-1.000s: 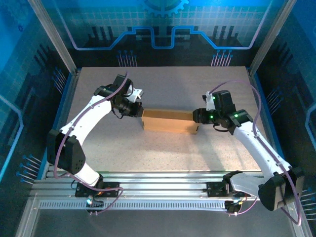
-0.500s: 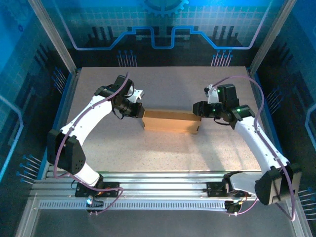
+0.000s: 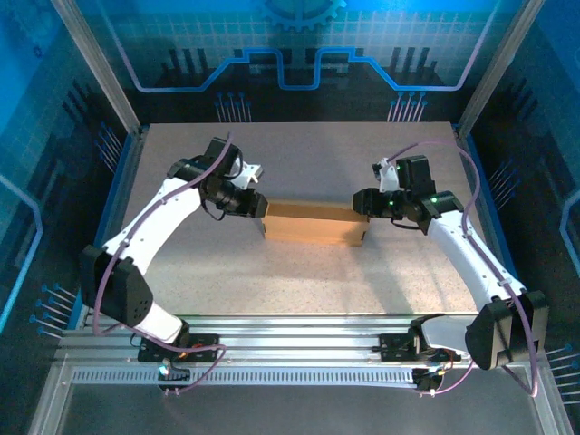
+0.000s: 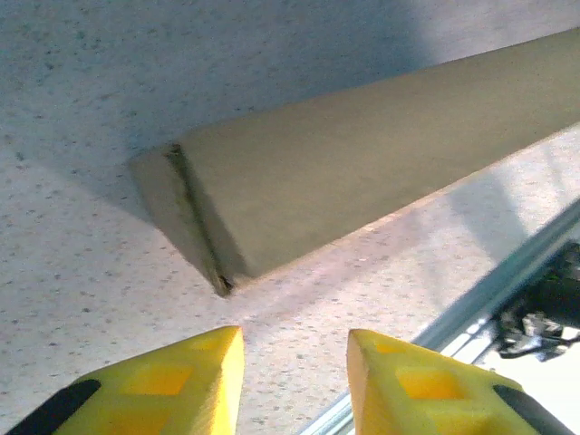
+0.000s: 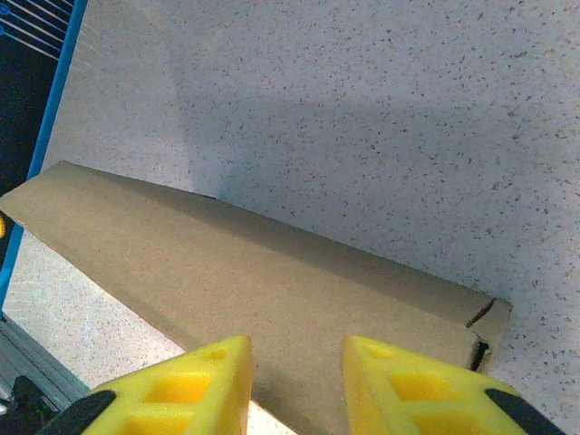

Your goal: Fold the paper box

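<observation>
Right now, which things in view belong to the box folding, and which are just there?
In the job:
- paper box, brown cardboard, mid-table
- left gripper, open, off the box's left end
- right gripper, open, over the box's right end

Just there:
- speckled table
- aluminium rails at the near edge
</observation>
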Motion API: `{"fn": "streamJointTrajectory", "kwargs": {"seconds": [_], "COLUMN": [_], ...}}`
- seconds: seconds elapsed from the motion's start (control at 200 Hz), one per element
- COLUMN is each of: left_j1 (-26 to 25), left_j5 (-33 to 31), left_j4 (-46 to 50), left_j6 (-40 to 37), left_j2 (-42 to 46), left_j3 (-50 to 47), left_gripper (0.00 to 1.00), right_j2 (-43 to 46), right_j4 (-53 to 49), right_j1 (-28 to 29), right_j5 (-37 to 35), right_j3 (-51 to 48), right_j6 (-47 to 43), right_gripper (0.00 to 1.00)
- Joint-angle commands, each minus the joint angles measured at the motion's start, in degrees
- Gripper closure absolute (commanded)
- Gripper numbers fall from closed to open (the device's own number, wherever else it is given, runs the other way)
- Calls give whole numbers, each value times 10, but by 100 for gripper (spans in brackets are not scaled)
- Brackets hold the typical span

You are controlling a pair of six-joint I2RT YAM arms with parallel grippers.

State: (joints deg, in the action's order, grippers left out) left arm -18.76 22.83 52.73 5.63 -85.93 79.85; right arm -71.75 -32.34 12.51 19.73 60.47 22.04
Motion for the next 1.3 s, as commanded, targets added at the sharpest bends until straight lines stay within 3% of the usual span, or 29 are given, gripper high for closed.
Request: {"fn": "streamJointTrajectory", "kwargs": {"seconds": [0.0, 0.28, 0.851, 1.296], "left_j1": [22, 45, 33, 17], "left_j5": [84, 147, 179, 133], "left_j4": [7, -61, -151, -148], "left_j6": [21, 41, 69, 60], "left_j2": [36, -2, -50, -55], "left_j3": [21, 17, -35, -77], "left_gripper": [61, 60, 57, 60], "right_j2": [4, 7, 12, 9], "right_j4": [-2, 5, 10, 11], "right_j1": [-8, -9, -9, -9], "right_j5": [15, 20, 17, 16], "right_j3": [-18, -40, -64, -69], "right_j6": [-8, -9, -10, -12], "right_gripper": [66, 64, 64, 63]}}
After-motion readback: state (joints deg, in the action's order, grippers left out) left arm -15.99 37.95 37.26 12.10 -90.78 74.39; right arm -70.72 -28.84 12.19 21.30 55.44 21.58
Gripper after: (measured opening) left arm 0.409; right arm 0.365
